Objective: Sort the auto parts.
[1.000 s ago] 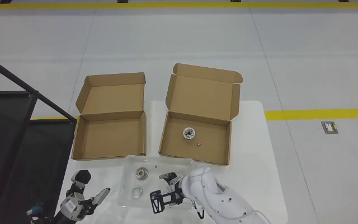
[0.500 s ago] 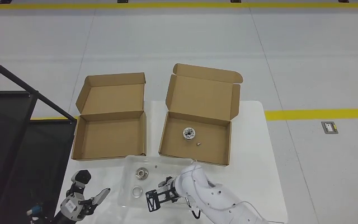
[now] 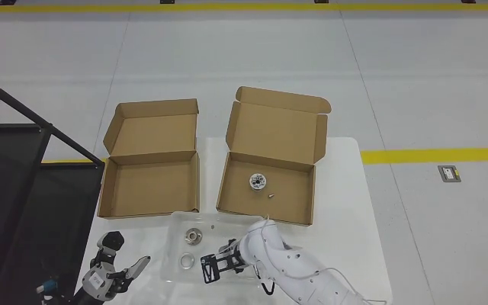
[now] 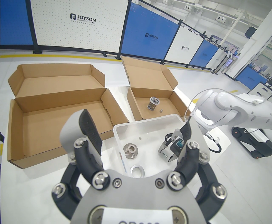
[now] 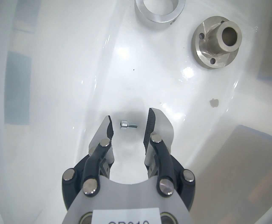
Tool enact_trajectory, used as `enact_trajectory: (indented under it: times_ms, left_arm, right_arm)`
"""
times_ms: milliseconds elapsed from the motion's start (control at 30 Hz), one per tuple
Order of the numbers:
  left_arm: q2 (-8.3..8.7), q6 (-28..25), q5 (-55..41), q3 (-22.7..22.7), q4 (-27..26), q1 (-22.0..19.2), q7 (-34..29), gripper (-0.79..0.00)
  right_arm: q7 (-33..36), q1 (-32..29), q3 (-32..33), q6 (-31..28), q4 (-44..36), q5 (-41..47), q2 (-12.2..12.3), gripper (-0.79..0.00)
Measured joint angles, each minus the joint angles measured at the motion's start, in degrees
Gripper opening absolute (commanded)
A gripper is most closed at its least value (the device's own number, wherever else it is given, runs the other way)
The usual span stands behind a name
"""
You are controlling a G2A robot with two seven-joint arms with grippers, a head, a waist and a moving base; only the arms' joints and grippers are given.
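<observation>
My right gripper [image 5: 130, 123], spread, straddles the screw [image 5: 127, 125]: lying flat, long axis running finger to finger; small, silvery, socket-headed, apparently touching neither.

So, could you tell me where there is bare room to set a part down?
The left box is bare throughout. The right box is free in its right half, beside the toothed part and small bolt. The clear tray is crowded: flange, ring, screw, plus the right gripper.
</observation>
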Motion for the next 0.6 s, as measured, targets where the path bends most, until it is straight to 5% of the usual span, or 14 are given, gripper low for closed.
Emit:
enact_trajectory:
  times_ms: [200, 300, 600]
  left_arm:
    - [0.00, 0.0, 0.0, 0.0, 0.0, 0.0, 0.0, 0.000]
    - [0.00, 0.0, 0.0, 0.0, 0.0, 0.0, 0.0, 0.000]
    - [0.00, 0.0, 0.0, 0.0, 0.0, 0.0, 0.0, 0.000]
  right_arm:
    - [-0.1, 0.8, -0.3, 0.0, 1.5, 0.7, -0.4, -0.631]
    - [-0.4, 1.0, -0.3, 0.1, 1.7, 0.7, -0.5, -0.785]
    - [-6.3, -0.9, 1.4, 0.8, -4.8, -3.5, 1.3, -0.785]
